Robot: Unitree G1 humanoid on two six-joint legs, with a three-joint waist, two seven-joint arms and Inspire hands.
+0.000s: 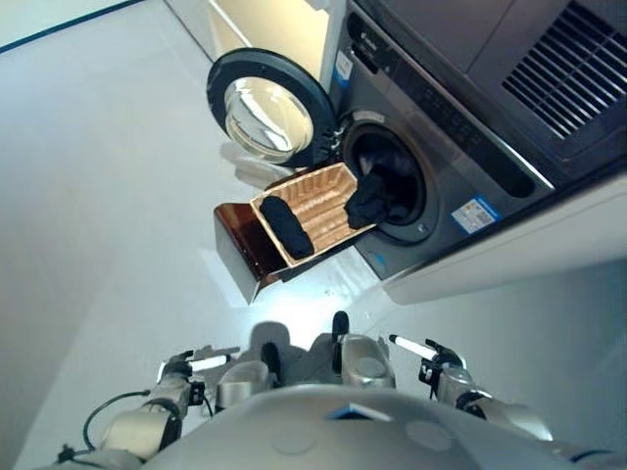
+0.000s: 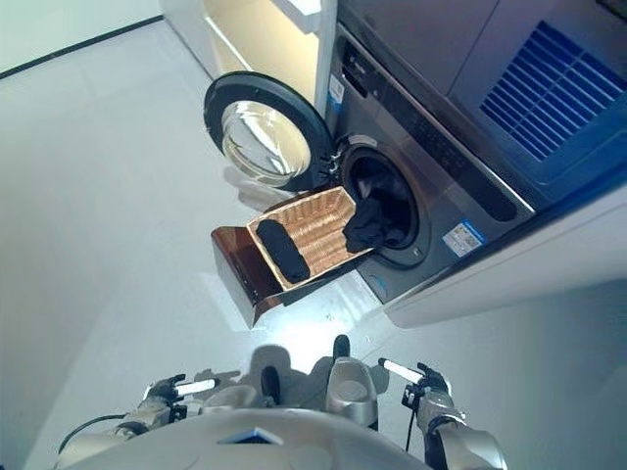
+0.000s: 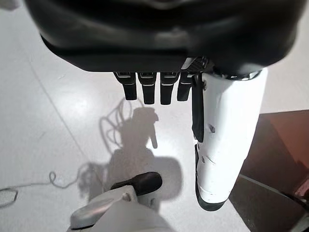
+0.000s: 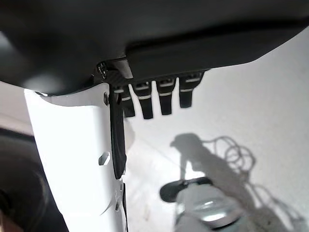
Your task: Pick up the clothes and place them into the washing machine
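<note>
I see a pale, glossy floor (image 1: 108, 196) filling most of my view, with a bright patch of reflected light just in front of a brown stand (image 1: 245, 250). A dark line runs along the floor's far edge at the upper left. A cream cabinet (image 1: 274, 29) stands behind the open round door. A dark grey unit with a slatted vent (image 1: 573, 64) sits at the upper right, above a white ledge (image 1: 529, 245).

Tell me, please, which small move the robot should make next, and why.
Probably keep walking forward toward the dark garment hanging over the rim of the grey front-loading washing machine, since it is still out of reach. Both hands are open and empty; another dark garment lies in the woven wicker basket.
</note>
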